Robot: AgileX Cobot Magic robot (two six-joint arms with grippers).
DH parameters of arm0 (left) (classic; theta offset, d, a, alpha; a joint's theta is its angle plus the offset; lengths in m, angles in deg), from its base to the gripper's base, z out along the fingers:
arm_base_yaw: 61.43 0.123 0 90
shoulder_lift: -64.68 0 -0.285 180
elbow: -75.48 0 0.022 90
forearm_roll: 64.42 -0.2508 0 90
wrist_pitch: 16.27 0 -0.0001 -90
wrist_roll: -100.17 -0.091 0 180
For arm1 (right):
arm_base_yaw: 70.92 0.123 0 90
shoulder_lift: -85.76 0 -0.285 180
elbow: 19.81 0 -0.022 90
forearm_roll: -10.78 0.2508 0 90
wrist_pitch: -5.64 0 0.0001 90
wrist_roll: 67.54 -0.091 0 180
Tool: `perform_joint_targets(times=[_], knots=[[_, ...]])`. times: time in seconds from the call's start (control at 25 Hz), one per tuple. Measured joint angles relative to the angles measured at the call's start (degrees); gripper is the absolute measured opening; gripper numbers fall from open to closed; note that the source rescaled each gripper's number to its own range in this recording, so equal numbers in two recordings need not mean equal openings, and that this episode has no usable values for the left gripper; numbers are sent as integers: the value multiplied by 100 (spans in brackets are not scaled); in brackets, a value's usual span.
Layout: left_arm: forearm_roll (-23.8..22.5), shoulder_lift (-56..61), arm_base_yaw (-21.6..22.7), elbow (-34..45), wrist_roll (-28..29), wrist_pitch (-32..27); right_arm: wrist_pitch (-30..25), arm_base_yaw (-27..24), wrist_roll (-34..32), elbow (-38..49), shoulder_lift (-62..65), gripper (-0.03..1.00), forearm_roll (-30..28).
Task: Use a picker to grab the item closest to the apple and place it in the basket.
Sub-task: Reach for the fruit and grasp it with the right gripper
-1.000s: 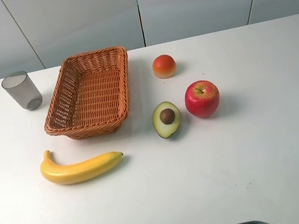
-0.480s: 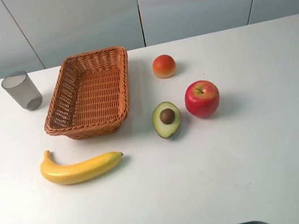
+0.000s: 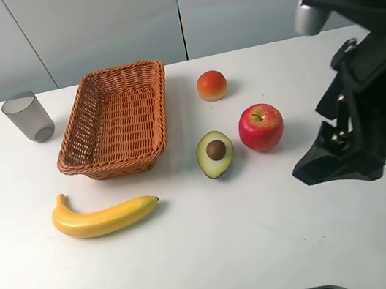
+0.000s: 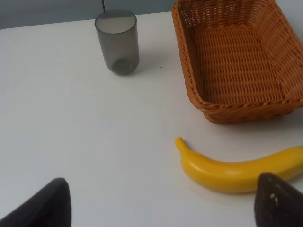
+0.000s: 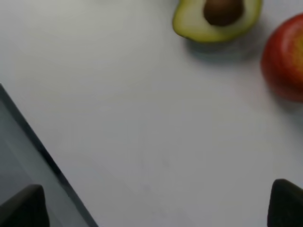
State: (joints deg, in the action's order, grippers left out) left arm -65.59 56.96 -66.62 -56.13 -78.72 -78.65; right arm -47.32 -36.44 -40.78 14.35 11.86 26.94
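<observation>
Exterior high view, left side: we record a grey translucent cup standing upright near the far left corner of the white table. Its wall lets us see down to its base; whether it contains anything, we cannot tell.

Just to its right sits the rectangular wicker basket, apart from the cup. Its woven floor shows from wall to wall.

Nearer the front edge, a yellow banana lies on its side, close to the basket's near wall but not touching it.

Right of the basket, the avocado half lies on the table, cut face up with the brown pit showing. It sits between the basket and the red apple, just beside the apple with a narrow gap. It is outside the basket.

Beyond both, a round orange fruit rests alone.

At the far right, the dark right arm hangs over the table, near the apple and clear of it.

Left wrist view: the left hand is spread wide, gripping nothing, above the bare table just in front of the banana.

Right wrist view: the right hand also has its fingers wide apart, gripping nothing. The avocado half and the apple lie ahead of it, untouched.
</observation>
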Motion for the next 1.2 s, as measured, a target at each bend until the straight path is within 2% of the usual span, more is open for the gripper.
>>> perform_joint_targets(times=[0.16,0.28,0.52,0.72,0.84,1.08,1.2], knots=[[0,0,0,0,8,0,126,371,-238,-295,-682,100,102],[0,0,0,0,8,0,236,570,-671,-695,-1168,100,102],[0,0,0,0,8,0,522,803,-2633,-1381,-2084,100,70],[0,0,0,0,8,0,798,819,-3994,-1550,-2661,100,-134],[0,0,0,0,8,0,1006,871,-4703,-1550,-2836,100,-426],[0,0,0,0,8,0,1586,1177,-6708,-1569,-3175,100,-1564],[0,0,0,0,8,0,1654,1309,-7214,-1668,-3495,100,-1790]])
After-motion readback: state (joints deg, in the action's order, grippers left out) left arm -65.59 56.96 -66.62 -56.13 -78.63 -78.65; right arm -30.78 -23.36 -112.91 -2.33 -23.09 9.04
